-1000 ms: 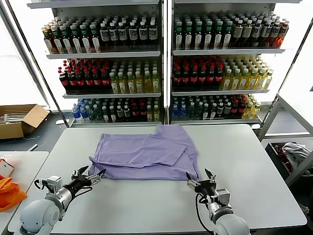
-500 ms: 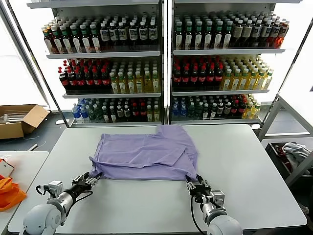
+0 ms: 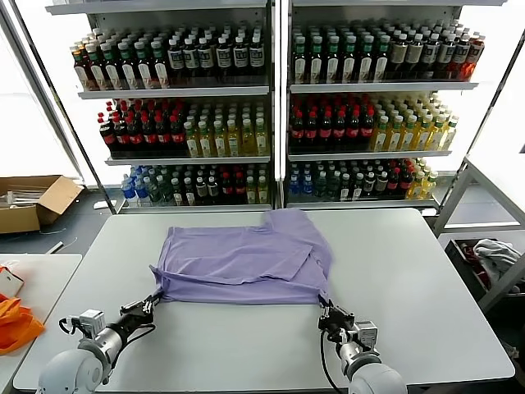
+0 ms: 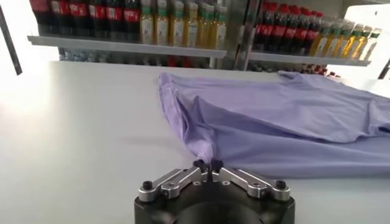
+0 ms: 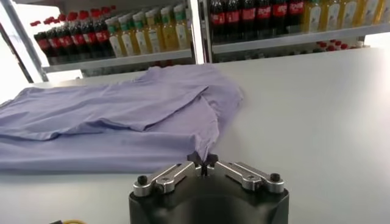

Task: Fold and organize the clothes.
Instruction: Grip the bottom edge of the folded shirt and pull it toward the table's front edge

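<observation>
Head view shows my left end effector (image 3: 152, 301) and right end effector (image 3: 326, 311) pinched tight on the T-shirt's (image 3: 246, 258) two near corners, on the table (image 3: 426, 279), and I think the thin cloth could slip out if I lift unevenly.

1 lavender cotton T-shirt (image 3: 246, 264) on 1 white table (image 3: 410, 279). 2 black grippers: left (image 3: 152, 301), right (image 3: 325, 313). 2 shelving units (image 3: 279, 123), 3 bottle rows each. 1 open cardboard box (image 3: 33, 201). 1 orange fabric bundle (image 3: 15, 322).
</observation>
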Robot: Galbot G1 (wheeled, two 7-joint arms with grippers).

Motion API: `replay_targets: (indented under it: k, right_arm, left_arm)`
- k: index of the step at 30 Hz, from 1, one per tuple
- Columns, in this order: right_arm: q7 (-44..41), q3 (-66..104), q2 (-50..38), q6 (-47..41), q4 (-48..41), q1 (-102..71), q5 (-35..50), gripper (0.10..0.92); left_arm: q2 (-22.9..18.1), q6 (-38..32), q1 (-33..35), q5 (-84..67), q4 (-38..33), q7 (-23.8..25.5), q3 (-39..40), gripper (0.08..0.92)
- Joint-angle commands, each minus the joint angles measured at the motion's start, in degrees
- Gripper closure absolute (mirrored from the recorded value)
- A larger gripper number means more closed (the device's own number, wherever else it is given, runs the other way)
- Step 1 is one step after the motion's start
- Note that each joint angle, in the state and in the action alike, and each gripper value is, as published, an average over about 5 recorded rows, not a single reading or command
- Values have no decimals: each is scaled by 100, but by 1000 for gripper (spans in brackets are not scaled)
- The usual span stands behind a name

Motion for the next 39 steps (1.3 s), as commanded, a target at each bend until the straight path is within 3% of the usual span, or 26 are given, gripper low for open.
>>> replay_targets:
  k: [1, 8, 21, 28, 32, 39]
  right_arm:
    - [5, 4, -91, -8, 357, -245, -16, 896]
    - [-90, 87, -155, -21, 1023, -1051, -556, 896]
    - [-397, 189, -198, 70, 1824, -2359, -1383, 896]
    - [-511, 293, -440, -49, 2089, -2729, -1374, 895]
    - [-564, 295, -444, -27, 2152, -2781, -1386, 830]
    - [-834, 760, -442, 167, 2314, -2521, -1165, 623]
  left_arm:
    - [-22, 50, 267, 24, -321, -3, -148, 914]
    - [-405, 249, 994, -43, -1058, -4, -642, 914]
    - [-761, 383, 2554, -43, -2042, -52, -1289, 914]
    - [-657, 451, 2835, -3, -2188, -149, -1320, 913]
    - [-679, 494, 2708, 15, -2180, -191, -1375, 867]
    - [-589, 560, 2640, -76, -2393, -174, -1812, 665]
